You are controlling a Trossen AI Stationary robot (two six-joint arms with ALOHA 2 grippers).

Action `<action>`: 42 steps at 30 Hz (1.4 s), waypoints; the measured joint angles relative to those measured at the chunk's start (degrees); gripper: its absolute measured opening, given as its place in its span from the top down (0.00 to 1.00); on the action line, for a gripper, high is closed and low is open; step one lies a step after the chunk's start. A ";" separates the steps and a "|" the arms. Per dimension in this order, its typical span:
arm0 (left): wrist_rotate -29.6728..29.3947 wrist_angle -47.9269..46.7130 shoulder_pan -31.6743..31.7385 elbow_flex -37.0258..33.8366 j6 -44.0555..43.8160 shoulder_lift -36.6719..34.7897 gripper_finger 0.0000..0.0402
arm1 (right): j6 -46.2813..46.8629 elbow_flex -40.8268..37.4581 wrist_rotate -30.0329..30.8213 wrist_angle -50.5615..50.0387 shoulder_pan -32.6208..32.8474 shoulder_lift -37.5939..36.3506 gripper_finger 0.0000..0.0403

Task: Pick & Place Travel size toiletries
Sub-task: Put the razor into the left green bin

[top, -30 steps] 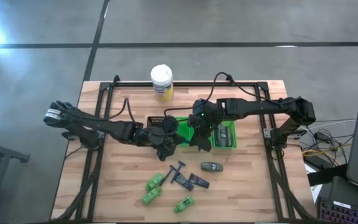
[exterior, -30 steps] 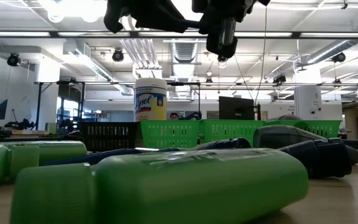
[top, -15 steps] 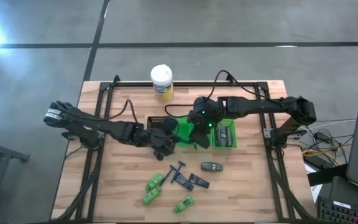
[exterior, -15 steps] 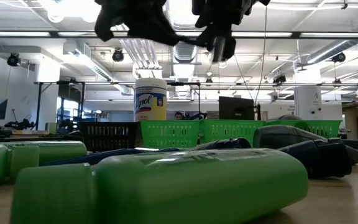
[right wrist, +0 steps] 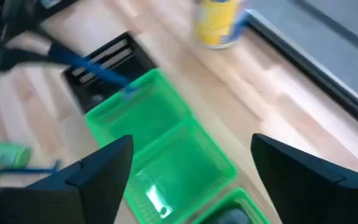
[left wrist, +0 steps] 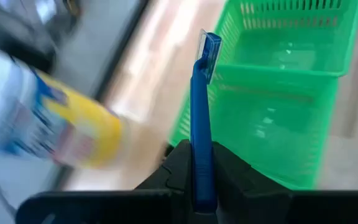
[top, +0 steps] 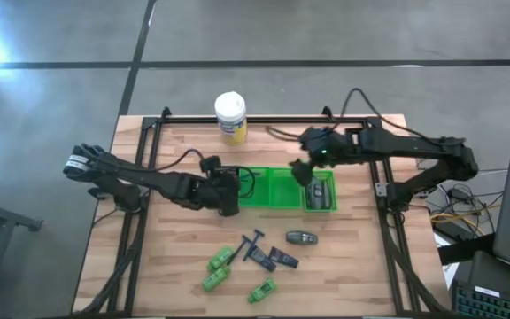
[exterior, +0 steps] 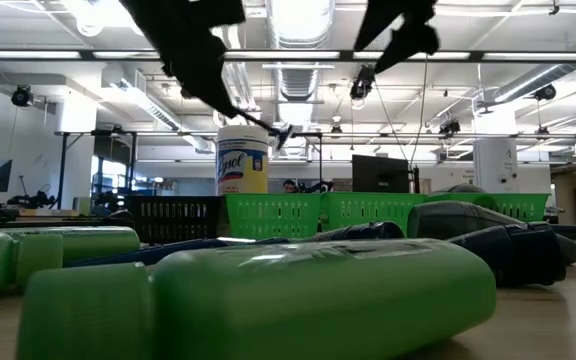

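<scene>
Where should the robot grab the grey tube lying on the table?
Probably best to pinch the grey tube across its narrow middle, coming straight down from above. It lies flat, with free room along both long sides.

Blue razor (left wrist: pixel 201 118) slanting in left hand (left wrist: pixel 197 180), green bottles (top: pixel 220 260), razors (top: pixel 253 245), grey tube (top: pixel 302 237) scattered on wood.

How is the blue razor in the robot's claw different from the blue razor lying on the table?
The dark blue T-shaped held razor is clamped by its handle in the left gripper, up in the air near the green plastic bins. The dark blue loose razor lies flat on the wooden table. The held razor is alone, while the loose razor lies close to other toiletries. Both share the same blue T shape.
</scene>
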 joint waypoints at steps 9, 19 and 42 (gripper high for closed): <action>4.02 -19.49 0.90 14.01 -10.26 16.31 0.90 | 6.77 -1.04 1.64 -4.02 0.07 -5.23 0.14; 6.26 -29.65 4.11 31.38 -5.23 29.13 0.90 | 8.99 -5.26 1.64 -4.92 1.14 -5.97 0.20; 4.00 -31.48 7.59 34.72 -0.47 33.39 0.69 | 9.82 -6.76 4.04 -4.84 2.36 -8.56 0.20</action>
